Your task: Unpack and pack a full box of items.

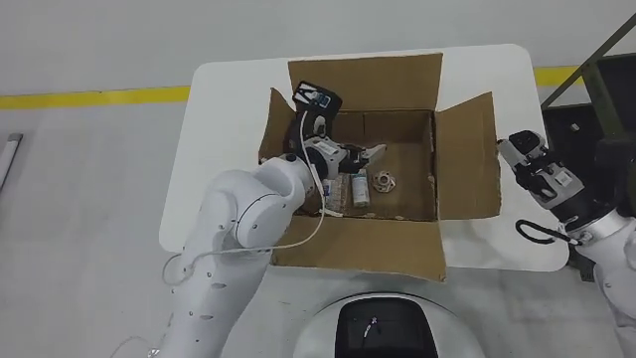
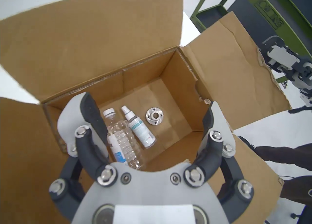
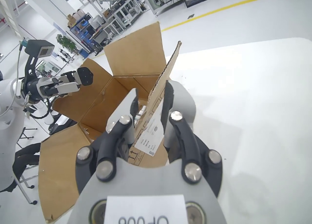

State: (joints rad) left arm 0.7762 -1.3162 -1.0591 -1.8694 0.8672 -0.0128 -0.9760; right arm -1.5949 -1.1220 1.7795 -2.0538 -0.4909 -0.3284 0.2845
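In the left wrist view the base of the water bottle (image 2: pixel 121 142) is cut off behind the palm plate of the left end effector (image 2: pixel 148 104). From the top view the left arm (image 1: pixel 258 209) covers the near left part of the floor of the box (image 1: pixel 368 80), so part of that bottle is covered there too. In the right wrist view the box's right flap (image 3: pixel 168 64) stands edge-on before the opening and hides most of the contents; a small white cap peeks out beside it, too small to say which bottle it belongs to. The box sits open in the middle of the white tabletop (image 1: pixel 229 139), its flaps turned outward. On its floor the water bottle lies on its side by the left wall, the spray bottle (image 2: pixel 140 127) lies just beside it and roughly parallel, and a metal flange (image 2: pixel 154 116) lies flat near the spray bottle's nozzle, apart from it. The left arm bends over the front left corner of the box, its wrist held nearly level above the opening. Its end effector hangs above the two bottles with the fingers spread wide and nothing between them. The right arm comes in from the right side of the tabletop. The right end effector (image 3: pixel 152 88) sits at the outer, torn edge of the right flap, fingers partly apart, with the flap's edge lined up between them. Whether either pad touches the cardboard cannot be made out.
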